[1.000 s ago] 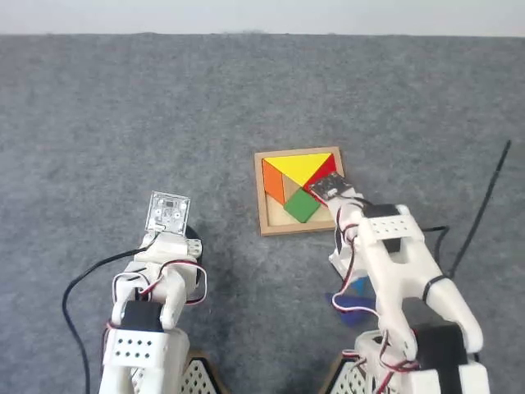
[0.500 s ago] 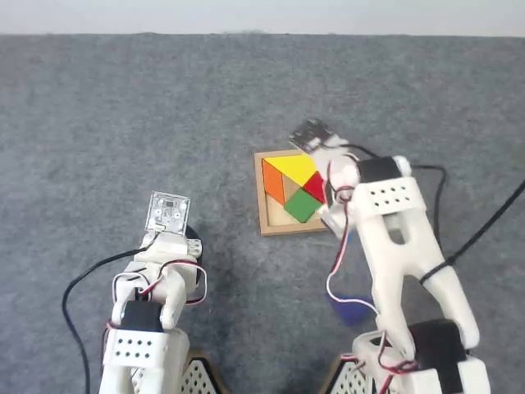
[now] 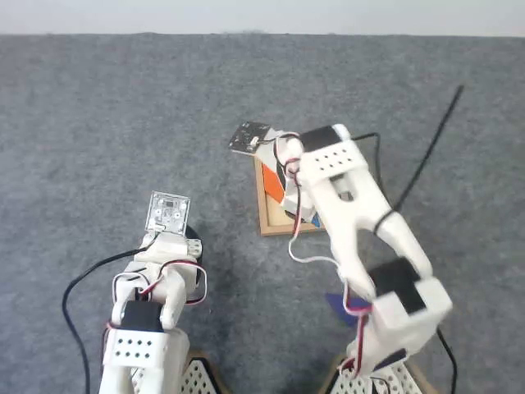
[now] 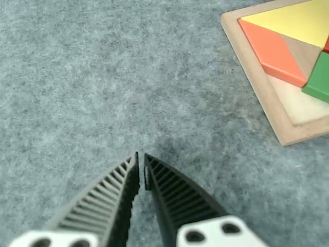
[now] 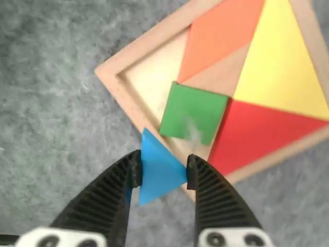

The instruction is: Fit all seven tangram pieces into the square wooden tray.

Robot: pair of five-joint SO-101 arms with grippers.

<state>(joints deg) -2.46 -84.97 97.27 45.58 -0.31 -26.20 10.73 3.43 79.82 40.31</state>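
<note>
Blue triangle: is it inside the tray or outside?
Outside. The right gripper holds the blue triangle between its jaws, over the rim of the tray.

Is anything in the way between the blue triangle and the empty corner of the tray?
Nothing visible. The right tool holds the blue triangle at the tray rim beside the green square; the bare corner is open.

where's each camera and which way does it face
High view: fixed overhead, looking down; left arm and right arm show, the right over the tray.
Left wrist view: on the left arm, facing the mat past its shut left gripper.
Right wrist view: on the right arm, facing the tray past the right gripper holding a blue triangle.
Shared: both wrist views show the green square.
</note>
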